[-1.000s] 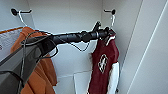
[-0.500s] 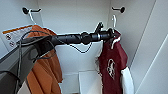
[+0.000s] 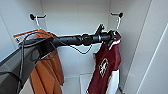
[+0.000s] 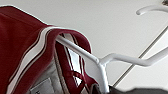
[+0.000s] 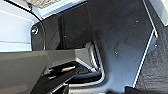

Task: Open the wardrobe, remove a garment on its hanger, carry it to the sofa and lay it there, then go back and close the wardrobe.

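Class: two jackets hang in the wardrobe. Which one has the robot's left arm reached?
The maroon jacket on the right hook; the left end effector is at its collar. The orange jacket hangs apart, behind the arm.

The wardrobe [image 3: 140, 37] stands open, white inside. At its right side the maroon jacket [image 3: 106, 67] with a white chest emblem hangs upright on a thin white hanger [image 4: 105, 62], whose hook rises toward a dark peg on the back wall (the striped collar drapes over the hanger's shoulder).
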`<state>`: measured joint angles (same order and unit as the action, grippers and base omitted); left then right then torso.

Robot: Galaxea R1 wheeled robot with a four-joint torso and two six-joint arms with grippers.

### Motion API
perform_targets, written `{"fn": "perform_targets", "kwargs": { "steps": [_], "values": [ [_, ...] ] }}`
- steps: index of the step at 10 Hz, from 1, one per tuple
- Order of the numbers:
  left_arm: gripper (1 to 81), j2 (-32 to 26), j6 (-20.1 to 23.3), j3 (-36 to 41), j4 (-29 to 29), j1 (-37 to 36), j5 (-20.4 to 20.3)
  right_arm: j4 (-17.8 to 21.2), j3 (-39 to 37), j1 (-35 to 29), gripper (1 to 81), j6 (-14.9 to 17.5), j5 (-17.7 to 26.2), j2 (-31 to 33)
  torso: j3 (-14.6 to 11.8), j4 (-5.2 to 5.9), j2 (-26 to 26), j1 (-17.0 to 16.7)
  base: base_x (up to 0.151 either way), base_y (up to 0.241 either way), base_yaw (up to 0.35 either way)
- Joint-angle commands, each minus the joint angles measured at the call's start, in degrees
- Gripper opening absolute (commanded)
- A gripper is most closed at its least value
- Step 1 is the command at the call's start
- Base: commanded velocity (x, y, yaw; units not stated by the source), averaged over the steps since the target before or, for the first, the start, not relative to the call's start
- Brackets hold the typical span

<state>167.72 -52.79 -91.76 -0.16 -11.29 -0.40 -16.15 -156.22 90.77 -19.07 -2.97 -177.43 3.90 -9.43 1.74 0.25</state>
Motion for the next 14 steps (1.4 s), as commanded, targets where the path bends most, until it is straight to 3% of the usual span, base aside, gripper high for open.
{"fn": "perform_targets", "kwargs": {
  "steps": [1, 8, 14],
  "values": [
    [1.0, -0.54, 1.19, 0.6, 2.0, -10.99, -5.57, -0.55, 0.49, -1.86, 81.1, 0.26, 3.15, -0.23, 0.02, 0.0, 0.0, 0.02, 0.0, 0.0, 0.0],
    [1.0, -1.5, 1.46, 10.01, 4.11, -8.18, -7.42, -0.55, 0.49, -1.86, 81.1, 0.26, 3.06, -0.23, -0.3, 0.0, 0.02, 0.02, 0.0, 0.0, 0.0],
    [1.0, -3.35, 1.46, 12.04, 4.38, -7.03, -8.91, -0.46, 0.49, -1.77, 81.1, 0.26, 3.06, -0.23, -0.3, 0.0, 0.0, 0.0, -0.098, 0.0, 0.0]
  ]
}}
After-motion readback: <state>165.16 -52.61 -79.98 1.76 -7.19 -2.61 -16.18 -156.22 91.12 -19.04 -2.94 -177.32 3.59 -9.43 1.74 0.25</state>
